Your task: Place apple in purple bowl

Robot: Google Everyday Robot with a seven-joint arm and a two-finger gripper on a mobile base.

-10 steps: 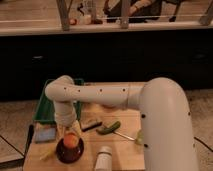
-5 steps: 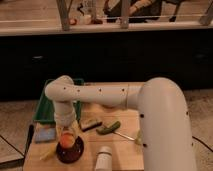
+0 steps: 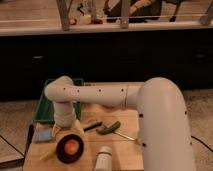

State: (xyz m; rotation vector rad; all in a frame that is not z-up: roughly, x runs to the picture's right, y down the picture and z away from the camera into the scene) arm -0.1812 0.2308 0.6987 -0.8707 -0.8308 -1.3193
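Note:
The apple [image 3: 73, 146], small and orange-red, lies inside the very dark purple bowl [image 3: 61, 153] at the front left of the wooden table [image 3: 125, 125]. My gripper [image 3: 69, 136] hangs from the white arm just above the bowl's far rim. It is open and holds nothing, and the apple sits free below it. One pale finger [image 3: 77, 129] shows at the bowl's back right.
A green rectangular tray [image 3: 44, 107] stands at the back left. A long green vegetable [image 3: 108, 127] and a dark thin utensil [image 3: 92, 125] lie mid-table. A white cylinder [image 3: 103, 159] stands at the front edge, and a bluish item [image 3: 42, 134] lies left of the bowl.
The gripper has opened wider above the apple. The apple now sits uncovered in the bowl, where before the gripper's fingers were closer together over it.

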